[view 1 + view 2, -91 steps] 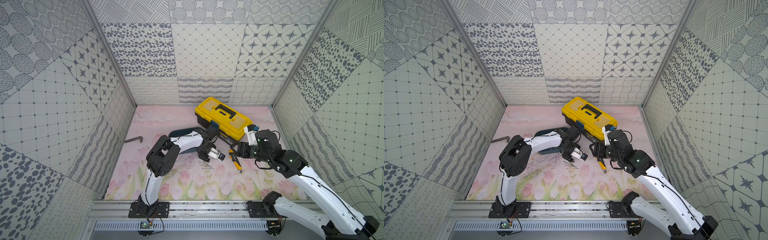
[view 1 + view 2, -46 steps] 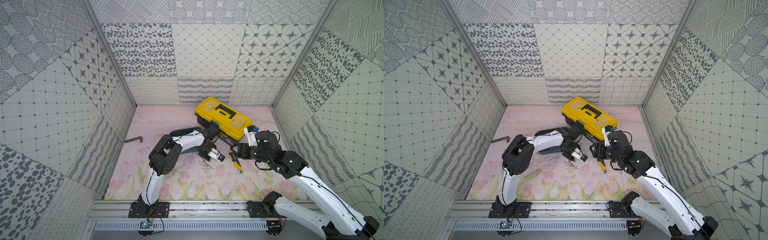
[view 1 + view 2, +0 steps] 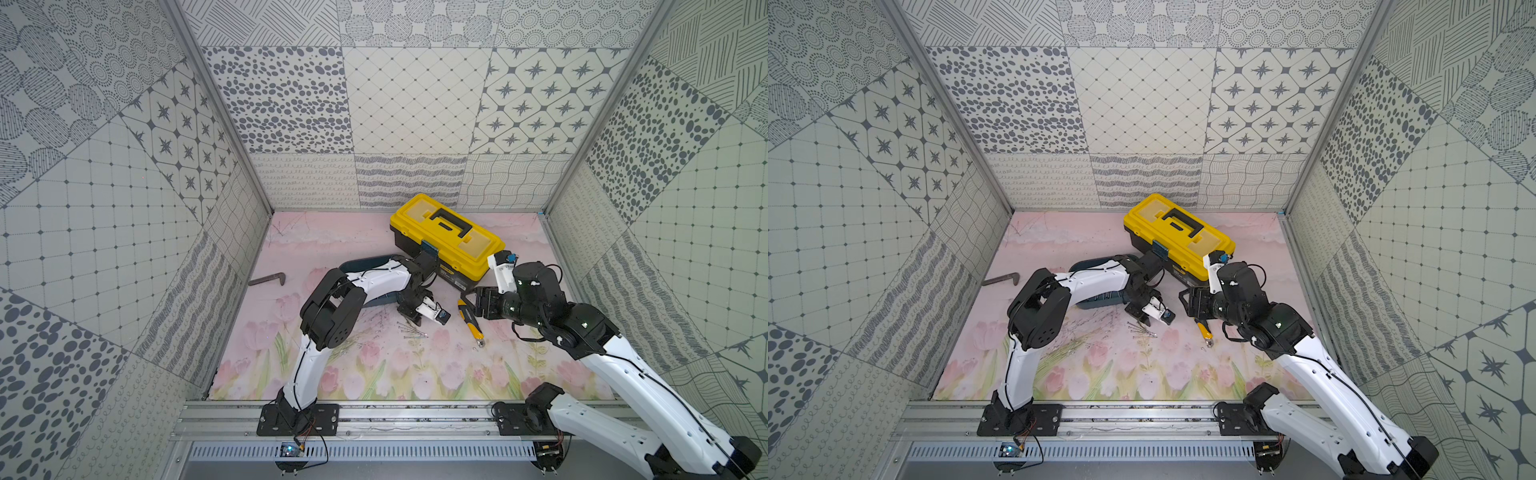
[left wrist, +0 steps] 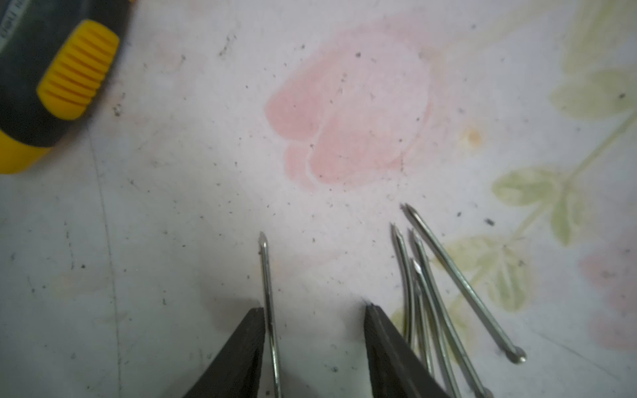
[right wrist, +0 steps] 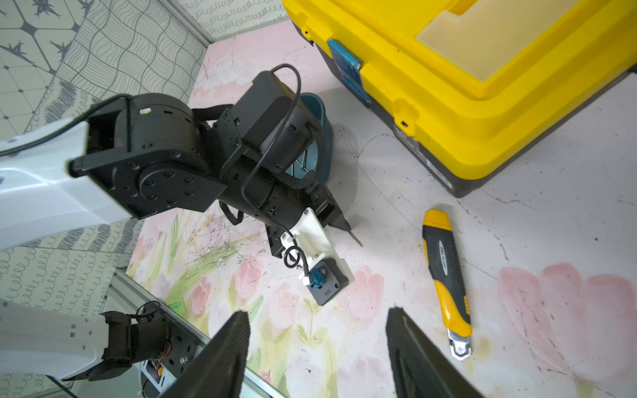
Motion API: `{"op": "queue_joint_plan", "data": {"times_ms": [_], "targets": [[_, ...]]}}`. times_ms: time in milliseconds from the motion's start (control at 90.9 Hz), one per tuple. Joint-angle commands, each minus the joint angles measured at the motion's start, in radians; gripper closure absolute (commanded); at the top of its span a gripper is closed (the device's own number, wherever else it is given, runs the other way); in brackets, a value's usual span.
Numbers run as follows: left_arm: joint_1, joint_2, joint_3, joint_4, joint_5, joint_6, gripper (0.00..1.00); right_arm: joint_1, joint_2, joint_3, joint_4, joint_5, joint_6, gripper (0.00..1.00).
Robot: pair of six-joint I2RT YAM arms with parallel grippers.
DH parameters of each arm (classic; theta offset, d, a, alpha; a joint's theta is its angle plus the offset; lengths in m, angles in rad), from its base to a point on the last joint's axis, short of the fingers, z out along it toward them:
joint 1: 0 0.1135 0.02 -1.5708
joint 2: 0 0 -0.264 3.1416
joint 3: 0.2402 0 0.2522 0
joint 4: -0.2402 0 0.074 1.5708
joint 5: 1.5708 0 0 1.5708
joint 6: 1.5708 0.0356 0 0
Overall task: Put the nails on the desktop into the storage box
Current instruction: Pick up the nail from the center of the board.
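Several grey nails (image 3: 411,330) (image 3: 1143,328) lie in a loose bunch on the tulip-printed desktop (image 3: 374,365). My left gripper (image 3: 414,320) (image 3: 1142,318) (image 4: 313,310) is down at the desktop, right beside them, and open. One nail (image 4: 267,293) lies between its fingers, against the inner face of one; the other finger does not touch it. The bunch of nails (image 4: 437,293) lies just outside the other finger. The teal storage box (image 3: 359,265) (image 3: 1096,301) (image 5: 322,113) sits behind the left arm, partly hidden. My right gripper (image 3: 468,296) (image 5: 317,315) hovers open with nothing between its fingers.
A yellow-and-black utility knife (image 3: 469,322) (image 5: 444,272) lies between the two grippers. The yellow-lidded toolbox (image 3: 446,237) (image 5: 482,86) stands behind, close to the right wrist. A dark L-shaped bar (image 3: 268,279) lies by the left wall.
The left gripper's fingers have come a little closer together around the single nail. Both arms have barely shifted.
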Motion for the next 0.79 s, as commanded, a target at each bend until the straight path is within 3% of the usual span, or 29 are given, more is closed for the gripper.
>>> {"op": "queue_joint_plan", "data": {"times_ms": [0, 495, 627, 781], "targets": [[-0.006, 0.054, 0.027, -0.179, -0.031, -0.013, 0.49, -0.003, -0.025, -0.008, 0.056, -0.021, -0.017, 0.32], [-0.004, 0.094, 0.067, -0.214, -0.056, -0.071, 0.58, -0.004, -0.055, -0.018, 0.067, -0.044, -0.066, 0.28], [0.002, 0.084, 0.044, -0.195, -0.084, -0.062, 0.70, -0.004, -0.051, -0.011, 0.067, -0.043, -0.081, 0.28], [0.010, 0.079, 0.008, -0.159, -0.108, -0.064, 0.90, -0.004, -0.055, -0.004, 0.067, -0.019, -0.106, 0.26]]}}
